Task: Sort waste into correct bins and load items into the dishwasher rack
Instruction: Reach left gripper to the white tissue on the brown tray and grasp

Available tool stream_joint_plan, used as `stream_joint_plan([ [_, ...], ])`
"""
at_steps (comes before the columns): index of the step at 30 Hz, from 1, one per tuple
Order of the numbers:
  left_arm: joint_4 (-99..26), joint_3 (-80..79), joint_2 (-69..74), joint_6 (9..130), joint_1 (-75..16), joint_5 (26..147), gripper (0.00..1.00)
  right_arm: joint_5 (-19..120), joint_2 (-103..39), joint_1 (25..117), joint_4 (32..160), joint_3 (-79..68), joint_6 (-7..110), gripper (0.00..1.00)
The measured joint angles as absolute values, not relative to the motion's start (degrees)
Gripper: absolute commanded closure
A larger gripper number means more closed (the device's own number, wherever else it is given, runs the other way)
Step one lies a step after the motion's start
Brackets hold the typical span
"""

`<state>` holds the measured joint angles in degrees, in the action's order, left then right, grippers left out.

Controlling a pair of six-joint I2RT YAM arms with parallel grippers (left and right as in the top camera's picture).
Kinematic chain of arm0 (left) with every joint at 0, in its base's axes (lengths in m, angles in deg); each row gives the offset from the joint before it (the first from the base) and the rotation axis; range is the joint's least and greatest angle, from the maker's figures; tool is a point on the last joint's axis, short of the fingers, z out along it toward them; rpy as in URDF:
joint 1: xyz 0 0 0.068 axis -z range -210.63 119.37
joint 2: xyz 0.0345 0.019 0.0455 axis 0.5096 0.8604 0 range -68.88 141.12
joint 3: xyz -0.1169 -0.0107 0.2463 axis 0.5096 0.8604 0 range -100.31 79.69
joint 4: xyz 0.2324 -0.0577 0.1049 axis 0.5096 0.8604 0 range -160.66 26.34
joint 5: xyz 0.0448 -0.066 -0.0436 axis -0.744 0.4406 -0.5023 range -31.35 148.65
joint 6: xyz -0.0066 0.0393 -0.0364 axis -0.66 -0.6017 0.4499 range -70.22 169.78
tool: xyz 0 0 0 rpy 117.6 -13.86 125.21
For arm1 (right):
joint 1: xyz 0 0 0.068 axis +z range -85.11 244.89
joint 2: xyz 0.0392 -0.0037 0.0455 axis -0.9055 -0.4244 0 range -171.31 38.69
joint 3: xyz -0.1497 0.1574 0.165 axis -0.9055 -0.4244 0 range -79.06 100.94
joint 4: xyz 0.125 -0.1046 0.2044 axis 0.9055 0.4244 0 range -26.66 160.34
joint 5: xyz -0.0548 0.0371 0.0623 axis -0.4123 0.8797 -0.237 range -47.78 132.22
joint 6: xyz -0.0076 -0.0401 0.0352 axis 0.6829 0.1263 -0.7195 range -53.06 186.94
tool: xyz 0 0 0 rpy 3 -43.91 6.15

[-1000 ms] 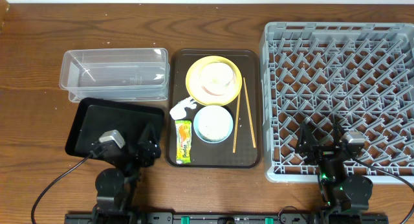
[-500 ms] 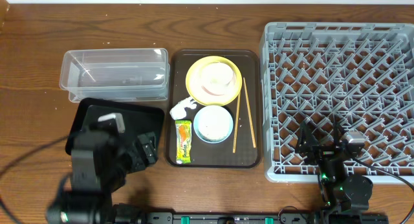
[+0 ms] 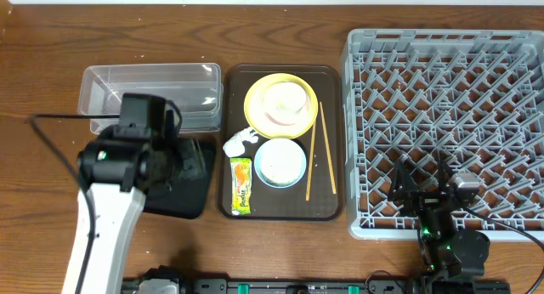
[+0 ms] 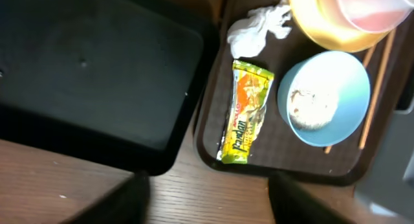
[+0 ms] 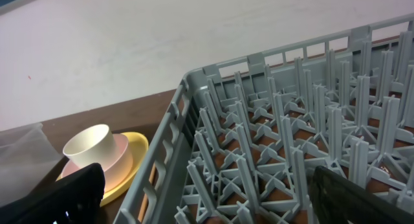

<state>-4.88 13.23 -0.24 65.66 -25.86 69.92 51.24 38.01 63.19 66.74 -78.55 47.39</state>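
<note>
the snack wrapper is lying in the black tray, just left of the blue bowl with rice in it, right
Not quite. The snack wrapper lies on the brown serving tray, not in the black tray beside it. It is indeed just left of the blue bowl holding rice. The left wrist view shows this.

Yellow-green-orange wrapper (image 4: pixel 247 112), light blue bowl (image 4: pixel 323 89), yellow plate (image 3: pixel 281 104), grey rack (image 3: pixel 446 128), black tray (image 4: pixel 90 75), brown tabletop (image 3: pixel 51 39).
</note>
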Motion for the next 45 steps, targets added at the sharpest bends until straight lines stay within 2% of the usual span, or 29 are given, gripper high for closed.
stream_joint_plan([
  [4, -7.7, 13.2, 2.4, 65.5, -24.0, 69.7, 0.87, 51.2, 38.0, 63.2, 66.7, -78.5, 47.4, 0.01],
  [8, -11.1, 13.2, 3.9, 65.1, -20.6, 67.7, 0.88, 51.2, 38.0, 63.2, 66.7, -78.5, 47.4, 0.01],
  [12, -13.6, 13.2, 5.8, 65.1, -17.3, 66.6, 0.83, 51.2, 38.0, 63.2, 66.7, -78.5, 47.4, 0.01],
  [13, -14.2, 13.2, 6.3, 65.0, -16.7, 66.2, 0.74, 51.2, 38.0, 63.2, 66.7, -78.5, 47.4, 0.01],
  [15, -15.4, 13.2, 7.7, 64.8, -15.5, 65.5, 0.65, 51.2, 38.0, 63.2, 66.7, -78.5, 47.4, 0.01],
  [18, -17.1, 13.2, 10.3, 65.0, -14.3, 64.6, 0.61, 51.2, 38.0, 63.2, 66.7, -78.5, 47.4, 0.01],
  [33, -24.0, 13.2, 25.2, 64.9, -13.3, 64.2, 0.59, 51.2, 38.0, 63.2, 66.7, -78.5, 47.4, 0.01],
  [45, -30.6, 14.3, 27.8, 64.1, -12.1, 62.6, 0.57, 51.2, 38.0, 63.2, 66.7, -78.5, 47.4, 0.01],
])
